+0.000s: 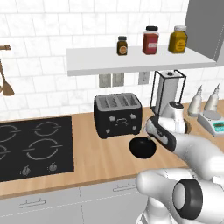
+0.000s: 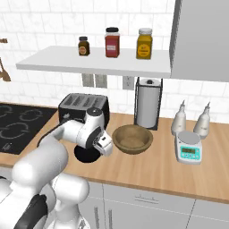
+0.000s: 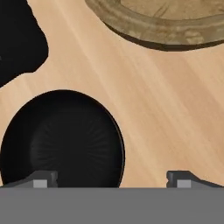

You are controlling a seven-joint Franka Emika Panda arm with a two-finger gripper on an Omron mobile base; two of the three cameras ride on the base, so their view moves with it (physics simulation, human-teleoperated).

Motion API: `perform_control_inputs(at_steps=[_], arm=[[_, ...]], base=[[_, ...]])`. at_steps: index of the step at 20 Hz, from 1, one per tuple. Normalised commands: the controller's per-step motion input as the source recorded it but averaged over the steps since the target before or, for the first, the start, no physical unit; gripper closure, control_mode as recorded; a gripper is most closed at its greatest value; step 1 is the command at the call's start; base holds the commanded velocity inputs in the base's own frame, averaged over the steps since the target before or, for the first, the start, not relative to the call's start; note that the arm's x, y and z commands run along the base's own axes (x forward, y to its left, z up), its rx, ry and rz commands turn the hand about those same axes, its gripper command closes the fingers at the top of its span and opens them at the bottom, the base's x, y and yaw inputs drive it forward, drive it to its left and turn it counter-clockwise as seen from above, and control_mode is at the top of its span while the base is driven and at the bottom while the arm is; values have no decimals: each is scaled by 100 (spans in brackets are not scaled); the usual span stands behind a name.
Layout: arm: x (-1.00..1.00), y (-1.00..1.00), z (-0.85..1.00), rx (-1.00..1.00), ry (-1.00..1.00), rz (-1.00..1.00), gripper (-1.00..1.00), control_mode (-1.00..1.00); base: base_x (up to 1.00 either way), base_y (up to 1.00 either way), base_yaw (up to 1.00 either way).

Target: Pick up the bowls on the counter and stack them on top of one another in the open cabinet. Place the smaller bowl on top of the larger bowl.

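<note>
So the glossy black round bowl (image 1: 143, 147) sits upright on the long light wooden counter (image 1: 100, 162), just in front of the black four-slot toaster (image 1: 118, 114) and a bit toward the paper towel side of it. In the hand view the black bowl (image 3: 61, 138) is right under the camera, its rim running between the two fingertips (image 3: 41, 179). The two-finger gripper (image 3: 111, 180) is spread wide apart, one tip over the bowl's inside and the other over bare counter beside it. Can't tell whether either tip touches the bowl.

The wider tan wooden round bowl (image 2: 132, 138) is also on the counter, further from the toaster than the black one and near it but not touching. It's empty and upright.

Past the wooden bowl from the toaster there's a roll of paper towels in a black wire holder (image 2: 148, 103) by the wall, then two pale bottles (image 2: 180, 119) and a small teal-and-white kitchen scale (image 2: 189, 148). Above the toaster, a white wall shelf (image 2: 89, 66) carries three jars (image 2: 112, 42). On the toaster's other side is a black cooktop (image 1: 35, 146).
</note>
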Motion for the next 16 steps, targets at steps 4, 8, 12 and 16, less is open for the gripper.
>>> perform_control_inputs(at_steps=[4, 8, 12, 16], arm=[[6, 0, -25, -1, 2, 0, -100, -100], [12, 0, -47, -2, 0, 0, -100, -100], [20, 0, -37, 0, 0, 0, -100, -100], [18, 0, -31, 0, 0, 0, -100, -100]], base=[[0, 0, 0], [0, 0, 0], [0, 0, 0], [0, 0, 0]])
